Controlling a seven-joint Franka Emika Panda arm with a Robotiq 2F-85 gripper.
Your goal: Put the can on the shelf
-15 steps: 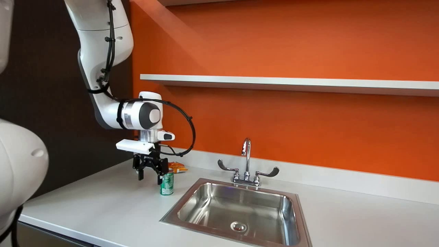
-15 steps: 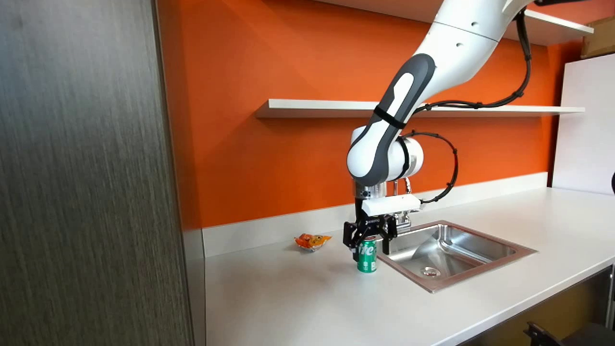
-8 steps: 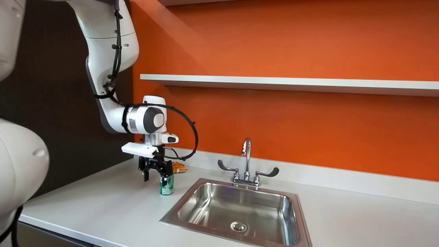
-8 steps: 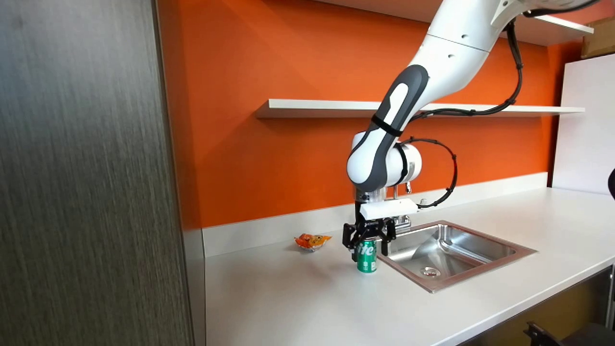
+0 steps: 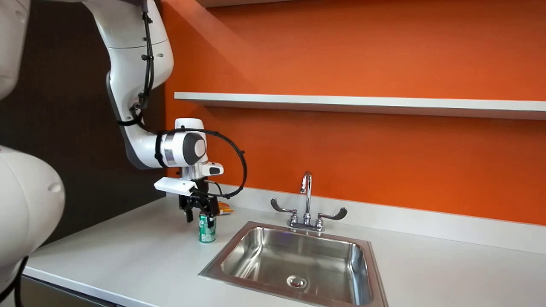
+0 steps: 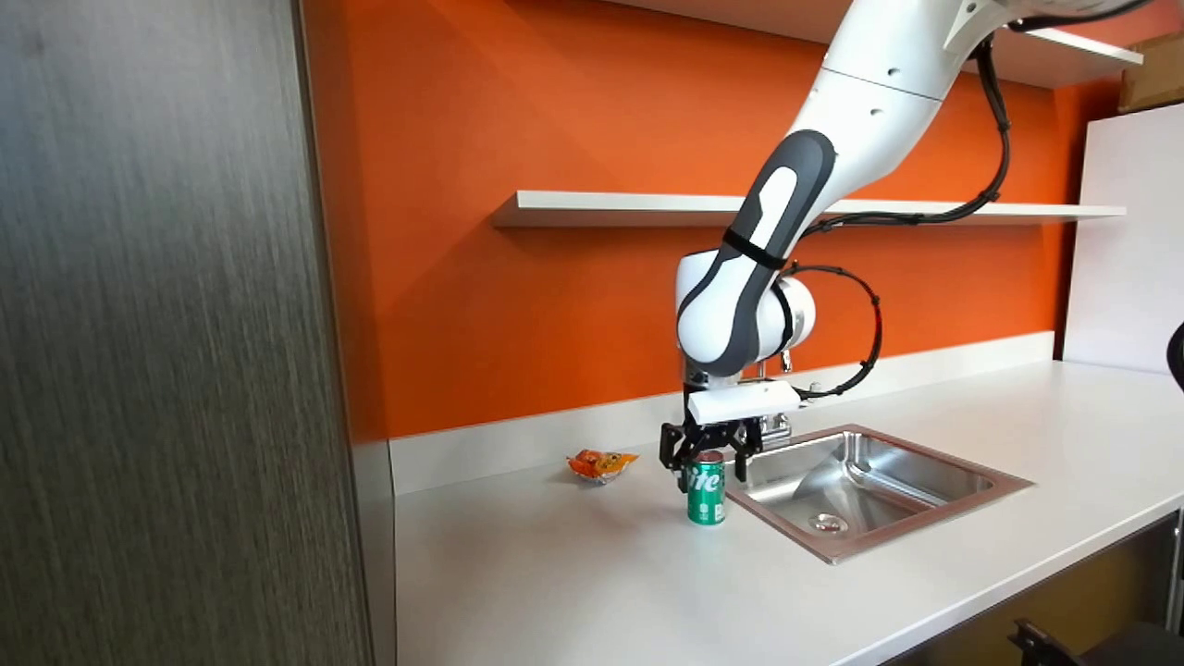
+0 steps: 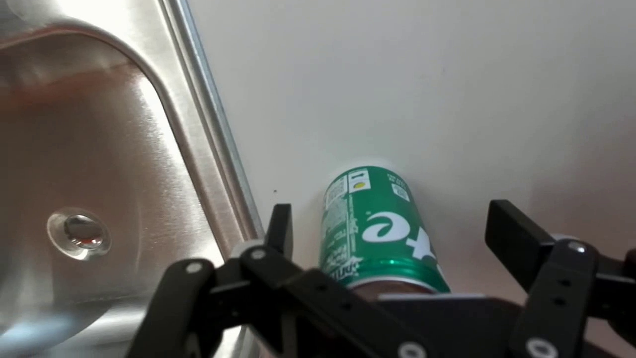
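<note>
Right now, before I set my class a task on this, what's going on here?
A robot arm reaches down to a green can, which stands upright on the white countertop beside the sink. Its end effector is open: in the wrist view its fingers are on either side of the can with gaps showing, so the can does not look gripped. The job is to put the can on the white shelf higher up on the orange wall; that has not been done yet.
</note>
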